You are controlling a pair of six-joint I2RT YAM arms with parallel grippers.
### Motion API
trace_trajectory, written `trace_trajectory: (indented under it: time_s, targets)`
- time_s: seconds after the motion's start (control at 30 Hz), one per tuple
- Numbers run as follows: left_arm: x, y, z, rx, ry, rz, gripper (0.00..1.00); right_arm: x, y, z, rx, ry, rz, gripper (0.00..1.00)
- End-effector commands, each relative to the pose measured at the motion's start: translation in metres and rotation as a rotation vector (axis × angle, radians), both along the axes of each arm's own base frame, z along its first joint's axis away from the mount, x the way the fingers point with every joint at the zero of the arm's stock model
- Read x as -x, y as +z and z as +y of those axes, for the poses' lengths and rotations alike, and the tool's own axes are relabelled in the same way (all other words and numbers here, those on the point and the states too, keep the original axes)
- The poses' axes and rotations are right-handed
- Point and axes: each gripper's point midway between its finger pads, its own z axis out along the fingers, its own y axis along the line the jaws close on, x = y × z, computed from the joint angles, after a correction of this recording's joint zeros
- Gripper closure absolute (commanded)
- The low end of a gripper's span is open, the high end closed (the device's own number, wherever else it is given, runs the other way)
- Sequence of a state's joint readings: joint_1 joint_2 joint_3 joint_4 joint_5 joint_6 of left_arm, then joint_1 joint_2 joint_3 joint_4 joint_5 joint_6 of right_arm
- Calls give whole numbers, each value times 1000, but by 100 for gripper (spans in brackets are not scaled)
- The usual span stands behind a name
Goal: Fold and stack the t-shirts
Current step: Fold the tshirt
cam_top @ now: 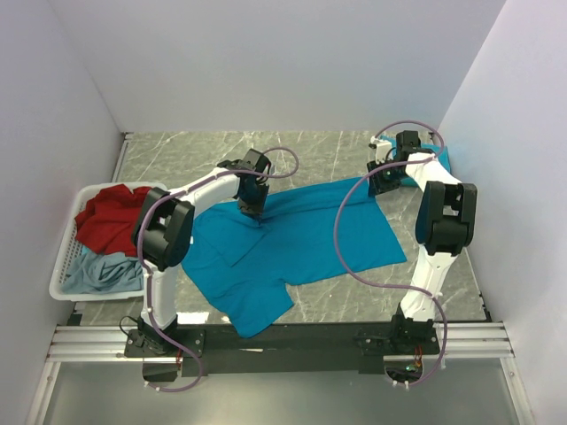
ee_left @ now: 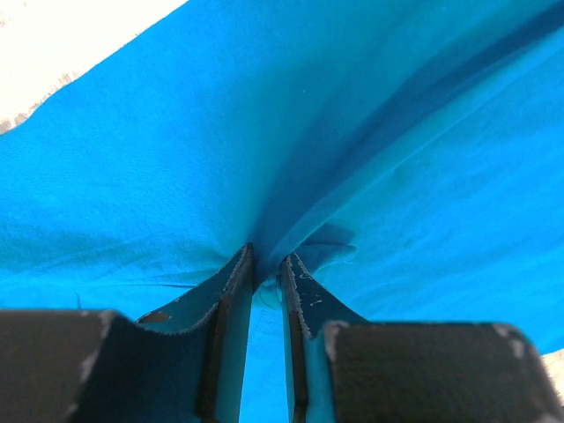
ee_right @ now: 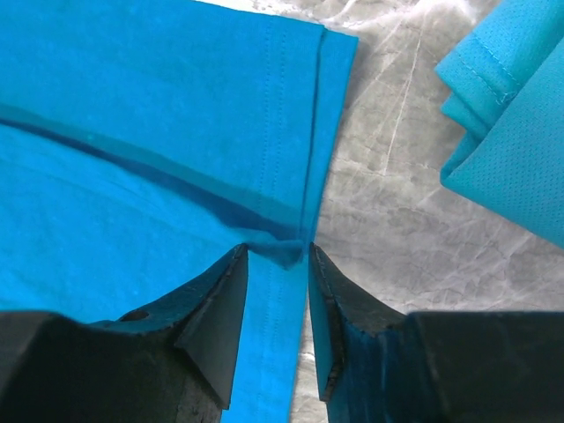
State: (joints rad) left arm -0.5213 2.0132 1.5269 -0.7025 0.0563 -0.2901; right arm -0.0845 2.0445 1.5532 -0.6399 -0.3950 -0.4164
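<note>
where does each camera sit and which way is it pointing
Top external: fixed above and behind the arms, looking down on the grey marble-patterned table; both whole arms show, over the spread teal-blue cloth t-shirt.
Left wrist: on the left arm, looking along the left claw, pinched on that t-shirt; only its fingers show.
Right wrist: on the right arm, looking past the right claw, fingers in view, at the t-shirt's hemmed edge; a folded teal mesh shirt lies beyond.
Shared: both wrist views show the same t-shirt.
</note>
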Motion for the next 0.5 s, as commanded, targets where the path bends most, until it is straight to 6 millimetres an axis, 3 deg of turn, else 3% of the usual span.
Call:
trace_trajectory:
  time_s: [0.0,0.27,0.47]
  targets:
    - [-2,25,-6,44,-20,-52,75,-11,10,-3,14,-14,-38,59]
    - [-1,23,-6,38,-19,-48,75,-10,1,6,-9,13,-6,65]
    - [-3,28,-4,30,-14,-65,74,-9,7,7,-8,26,-27,89]
